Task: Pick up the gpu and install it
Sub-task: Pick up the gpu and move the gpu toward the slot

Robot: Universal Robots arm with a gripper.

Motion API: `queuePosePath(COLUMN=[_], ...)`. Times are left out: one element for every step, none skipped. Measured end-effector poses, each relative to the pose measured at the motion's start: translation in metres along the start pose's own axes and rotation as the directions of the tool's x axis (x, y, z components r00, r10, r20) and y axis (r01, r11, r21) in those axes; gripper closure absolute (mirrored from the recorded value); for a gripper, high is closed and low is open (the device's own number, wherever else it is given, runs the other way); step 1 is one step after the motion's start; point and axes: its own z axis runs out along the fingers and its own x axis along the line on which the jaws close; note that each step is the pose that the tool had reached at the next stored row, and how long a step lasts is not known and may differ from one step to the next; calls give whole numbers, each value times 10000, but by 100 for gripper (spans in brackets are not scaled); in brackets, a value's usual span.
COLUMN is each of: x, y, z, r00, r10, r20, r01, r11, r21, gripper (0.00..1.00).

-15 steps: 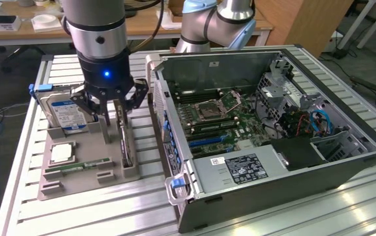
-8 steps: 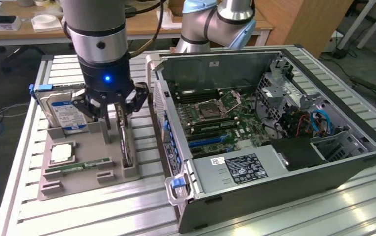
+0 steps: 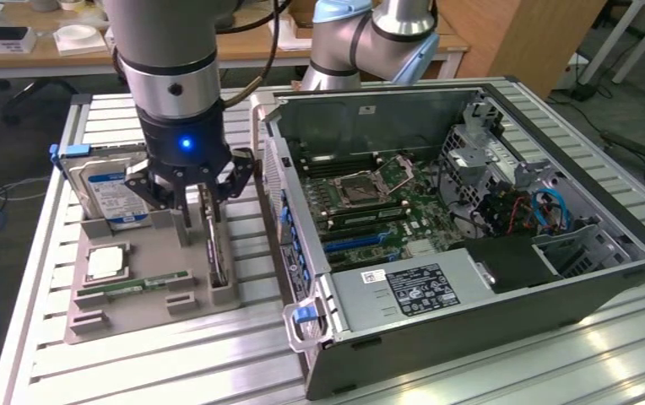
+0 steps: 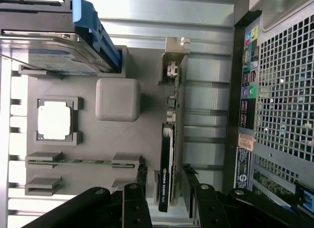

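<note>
Two spread fingers (image 4: pixel 135 206) astride the gpu (image 4: pixel 167 161)

Grey arm (image 3: pixel 165 59), black jaws, blue glowing light (image 3: pixel 185 143).

gpu (image 4: pixel 167 154) edge: white print, reads roughly "NVIDIA QUADRO", rest unclear. Power supply label (image 3: pixel 419 283), hard drive label (image 3: pixel 114 198), case rear stickers (image 4: pixel 244 159): print too small to read.
</note>
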Motion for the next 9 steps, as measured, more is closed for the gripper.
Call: queuePosePath(x=[0,0,0,0,0,1,1,1,1], y=[-1,-2,-4,-7,-10,-13,-15,-16,-17], z=[11,22,33,44,52,59,65,72,79], r00=[10000,10000,10000,10000,10000,10000,10000,10000,10000], r10=[0,0,-1,-1,-1,0,0,1,1], r20=[0,0,1,0,-1,0,-1,1,1], r01=[0,0,1,1,1,0,0,-1,-1], r11=[10000,10000,10000,10000,10000,10000,10000,10000,10000], r21=[-1,0,-1,-1,0,0,1,-1,-1], gripper=[58,58,58,58,58,58,58,58,58])
